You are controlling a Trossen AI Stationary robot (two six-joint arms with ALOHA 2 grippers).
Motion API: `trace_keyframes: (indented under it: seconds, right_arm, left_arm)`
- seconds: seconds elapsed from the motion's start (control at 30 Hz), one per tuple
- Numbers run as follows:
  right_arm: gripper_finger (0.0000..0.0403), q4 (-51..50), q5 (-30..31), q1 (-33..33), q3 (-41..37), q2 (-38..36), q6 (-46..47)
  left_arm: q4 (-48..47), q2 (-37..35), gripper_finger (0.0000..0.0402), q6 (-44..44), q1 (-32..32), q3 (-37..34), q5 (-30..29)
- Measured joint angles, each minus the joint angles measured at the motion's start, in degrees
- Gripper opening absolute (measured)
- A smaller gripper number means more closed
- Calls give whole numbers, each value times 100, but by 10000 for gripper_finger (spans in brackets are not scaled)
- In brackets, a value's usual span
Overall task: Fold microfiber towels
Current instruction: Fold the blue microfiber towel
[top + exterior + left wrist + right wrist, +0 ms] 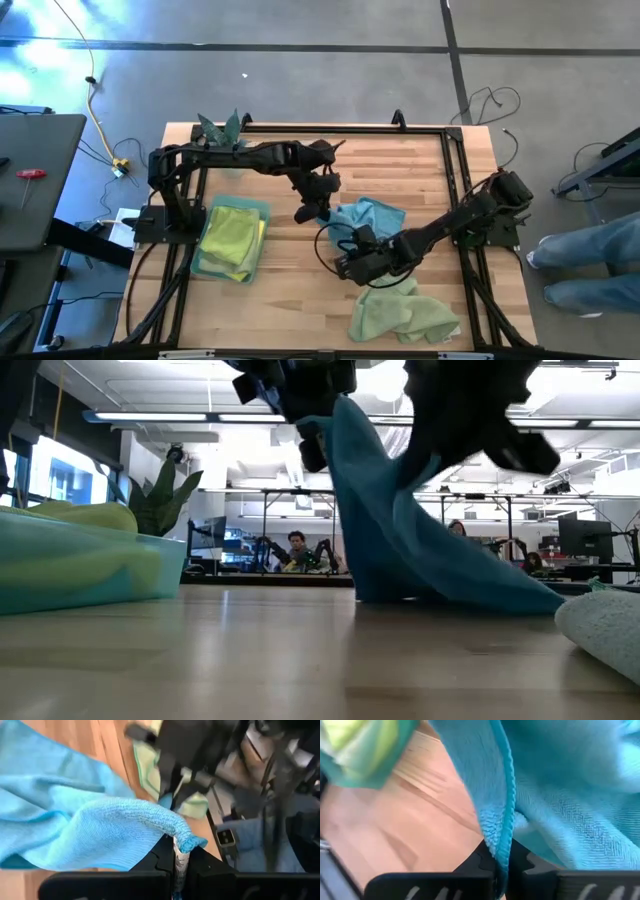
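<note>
- Wooden table (300,300): one, carrying all items.
- Stack of folded towels (232,240): one pile, yellow-green layers on teal; exact count cannot be told. It lies well apart from the left gripper (306,213), on the side away from the right gripper (352,266).
- Pale green towel (402,315): one, crumpled, just beside the right gripper.
- Sky blue towel (372,217): one, hanging between both grippers, its lower part resting on the table.
- Left gripper: fingers clamped on a hemmed corner of the sky blue towel.
- Right gripper: fingers clamped on another edge.
- Handling judgement: light, soft, limp, non-fragile; it sags and bunches. Best held at corners or hems, kept taut.
- Potted plant (222,129): one, well apart.
</note>
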Motion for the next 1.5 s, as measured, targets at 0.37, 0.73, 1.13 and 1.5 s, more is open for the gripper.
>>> trace_keyframes:
  seconds: [0.37,0.73,1.13,1.5]
  right_arm:
    - [0,-112,301,205,0,-758,-148]
    - [0,-771,-181,258,0,-1123,-171]
    - [0,-1708,-614,195,0,-1946,-1035]
    - [0,-2246,-1004,-182,0,-2558,-1937]
  left_arm:
    - [-424,0,0,37,-168,0,-1]
    - [-779,2,0,-377,-411,35,-5]
    - [-2053,4,0,202,-669,1436,-2102]
    - [-2741,2,0,491,-1192,1794,-3063]
